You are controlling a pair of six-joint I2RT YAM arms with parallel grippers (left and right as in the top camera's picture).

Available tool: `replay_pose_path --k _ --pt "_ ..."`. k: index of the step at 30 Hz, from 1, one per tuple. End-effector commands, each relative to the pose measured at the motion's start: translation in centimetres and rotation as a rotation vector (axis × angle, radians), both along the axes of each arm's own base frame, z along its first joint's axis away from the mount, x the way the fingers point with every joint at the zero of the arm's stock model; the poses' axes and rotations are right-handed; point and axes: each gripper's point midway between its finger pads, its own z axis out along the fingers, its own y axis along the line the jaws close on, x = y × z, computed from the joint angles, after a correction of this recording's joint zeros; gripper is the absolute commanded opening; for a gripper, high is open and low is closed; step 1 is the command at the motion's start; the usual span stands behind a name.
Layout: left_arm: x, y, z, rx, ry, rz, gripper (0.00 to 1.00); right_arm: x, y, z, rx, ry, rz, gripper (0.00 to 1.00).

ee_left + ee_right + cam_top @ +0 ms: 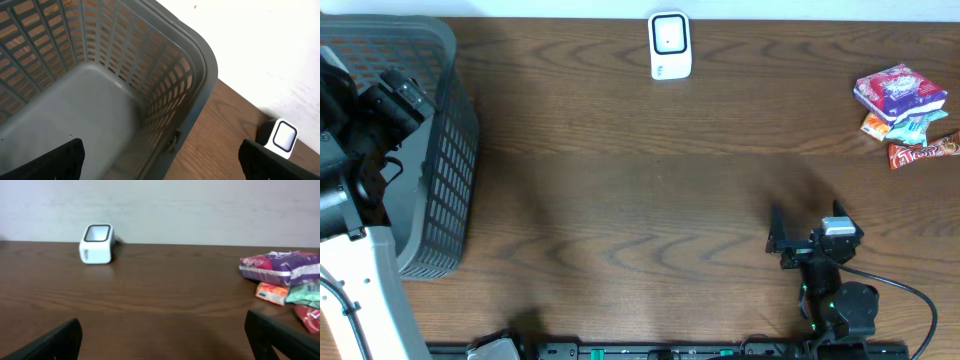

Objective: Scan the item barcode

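My right hand (pixel 807 222) stands with its jaws spread wide and nothing between them, well above the worktop (pixel 640 200) near the front edge, toward the right side. In its own wrist view the two dark fingers (pixel 47 342) sit in the bottom corners with bare wood between them.

My left hand (pixel 392 102) is also fully spread and grips nothing. It hangs over the grey slatted basket (pixel 450 60) at the left edge of the worktop, and its wrist camera looks down past the fingers (pixel 50 160) into the basket's smooth grey bottom.

Out from the right hand, the items lie in a small heap by the right edge, close to the back right corner, well apart from both hands. A purple snack pack (pixel 900 93) lies on top. An orange packet (pixel 873 125) and a teal packet (pixel 917 125) poke out beneath its front side, touching it. A red wrapped bar (pixel 925 150) lies just in front of those, angled toward the right edge. I cannot tell where any barcode sits on them.

The white barcode scanner (pixel 670 45) stands at the back edge, near its middle, with its dark-rimmed window tilted upward. It is well apart from the heap, from the basket and from both hands.
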Motion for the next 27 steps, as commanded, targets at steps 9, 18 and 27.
replay_pose_path --k 9,18,27 --pt "0.0 0.3 0.1 0.005 0.000 0.012 0.98 -0.1 0.4 0.0 -0.014 -0.004 0.014 0.99" --pt "0.0 0.3 0.1 0.005 0.000 0.012 0.98 0.1 0.5 -0.4 -0.015 0.016 0.018 0.99" --pt "0.0 0.3 0.1 0.005 0.000 0.012 0.98 0.3 0.4 -2.8 -0.024 0.120 0.014 0.99"
